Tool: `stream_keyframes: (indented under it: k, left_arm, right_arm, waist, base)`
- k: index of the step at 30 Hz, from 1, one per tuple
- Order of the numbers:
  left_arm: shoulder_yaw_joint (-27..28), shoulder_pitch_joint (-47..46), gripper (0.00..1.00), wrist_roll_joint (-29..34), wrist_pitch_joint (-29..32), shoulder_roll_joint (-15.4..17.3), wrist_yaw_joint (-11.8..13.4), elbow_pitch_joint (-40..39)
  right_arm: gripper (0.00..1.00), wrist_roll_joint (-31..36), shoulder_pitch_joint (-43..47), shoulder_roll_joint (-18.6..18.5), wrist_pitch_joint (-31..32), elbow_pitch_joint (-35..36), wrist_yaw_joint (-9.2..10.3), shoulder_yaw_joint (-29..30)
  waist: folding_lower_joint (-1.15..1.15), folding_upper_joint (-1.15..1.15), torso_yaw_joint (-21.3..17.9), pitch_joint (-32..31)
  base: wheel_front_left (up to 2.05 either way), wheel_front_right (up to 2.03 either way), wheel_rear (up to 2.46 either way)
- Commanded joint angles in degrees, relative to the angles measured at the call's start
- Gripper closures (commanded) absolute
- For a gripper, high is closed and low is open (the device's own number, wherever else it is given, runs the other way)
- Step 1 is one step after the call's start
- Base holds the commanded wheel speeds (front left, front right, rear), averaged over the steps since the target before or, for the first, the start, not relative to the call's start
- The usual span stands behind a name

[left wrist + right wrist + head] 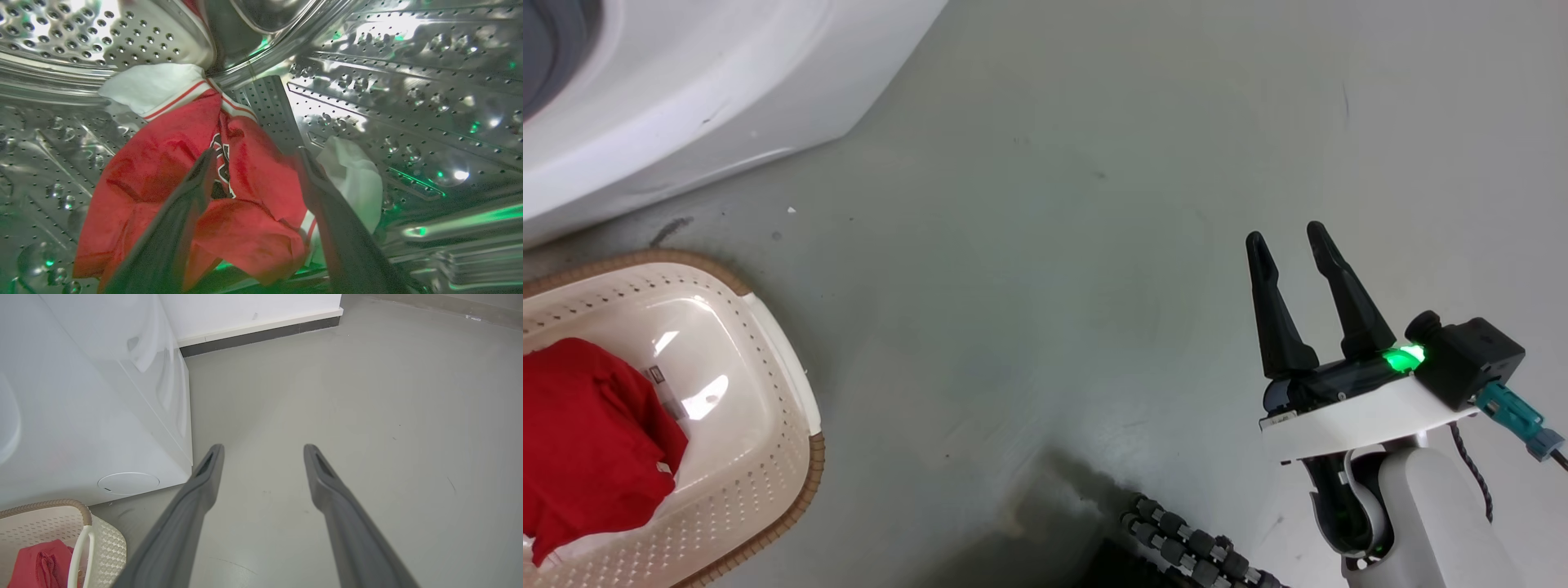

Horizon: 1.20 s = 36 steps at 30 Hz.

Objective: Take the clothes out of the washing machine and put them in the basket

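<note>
In the left wrist view my left gripper is open inside the washing machine's perforated steel drum, its fingers straddling a red garment with white panels and thin stripes that lies on the drum wall. The white washing machine stands at the upper left of the head view. A plain red garment lies in the cream basket at the lower left. My right gripper hangs open over bare floor at the right, holding nothing.
Grey floor spreads between the machine, the basket and my right arm. A black ribbed cable runs along the bottom edge. In the right wrist view a white wall with a dark skirting stands beyond the machine.
</note>
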State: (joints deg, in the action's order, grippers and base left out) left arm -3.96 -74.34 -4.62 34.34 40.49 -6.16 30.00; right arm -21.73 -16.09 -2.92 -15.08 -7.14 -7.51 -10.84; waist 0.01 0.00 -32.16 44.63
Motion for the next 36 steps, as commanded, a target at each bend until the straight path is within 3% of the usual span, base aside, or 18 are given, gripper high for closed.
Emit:
stream_keyframes:
  k: [1, 13, 26, 27, 28, 29, 30, 36]
  left_arm:
    - [-0.47, -1.47, 0.0, 0.46, 0.9, 0.06, -0.18, 0.4]
    - [-5.31, -8.82, 0.0, 3.04, 11.4, -1.08, 0.22, 7.98]
    - [-8.17, -12.58, 0.0, 4.0, 13.62, -1.74, 0.44, 15.49]
    - [-8.3, -12.74, 0.51, 3.93, 13.92, -1.81, 0.55, 16.06]
    - [-8.37, -12.86, 0.66, 3.83, 13.71, -1.92, 0.59, 16.44]
    - [-8.52, -13.07, 0.88, 3.87, 13.49, -2.0, 0.74, 16.75]
    - [-8.57, -13.21, 1.0, 3.88, 13.76, -2.03, 1.04, 17.32]
    - [-8.66, -13.93, 1.0, 4.34, 8.59, -1.33, 2.84, 16.55]
  right_arm:
    - [0.0, -0.23, 0.45, 0.07, -0.09, 0.29, 0.04, 0.06]
    - [0.0, -0.21, 1.71, 0.07, -0.1, 1.59, 0.04, 0.21]
    - [0.0, -0.18, 2.33, 0.07, -0.1, 2.4, 0.04, 0.33]
    - [0.0, -0.17, 2.43, 0.07, -0.1, 2.46, 0.04, 0.38]
    - [0.0, -0.15, 2.5, 0.07, -0.1, 2.5, 0.04, 0.45]
    - [0.0, -0.12, 2.53, 0.07, -0.1, 2.56, 0.04, 0.55]
    - [0.0, -0.1, 2.55, 0.07, -0.1, 2.59, 0.04, 0.62]
    - [0.0, -0.04, 2.13, 0.07, -0.1, 2.7, 0.04, 0.52]
  waist:
    - [-0.01, 0.0, -0.16, 0.72]
    - [-0.01, 0.0, 0.14, 2.89]
    - [-0.01, 0.0, 0.3, 3.78]
    - [-0.01, 0.0, 0.31, 3.83]
    - [-0.01, 0.0, 0.33, 3.88]
    - [-0.01, 0.0, 0.36, 3.94]
    - [-0.01, 0.0, 0.39, 4.0]
    - [-0.01, 0.0, 0.46, 4.32]
  base:
    - [0.0, 0.0, 0.0]
    - [0.0, 0.0, 0.0]
    - [0.0, 0.0, 0.0]
    - [0.0, 0.0, 0.0]
    - [0.0, 0.0, 0.0]
    - [0.0, 0.0, 0.0]
    - [0.0, 0.0, 0.0]
    - [0.0, 0.0, 0.0]
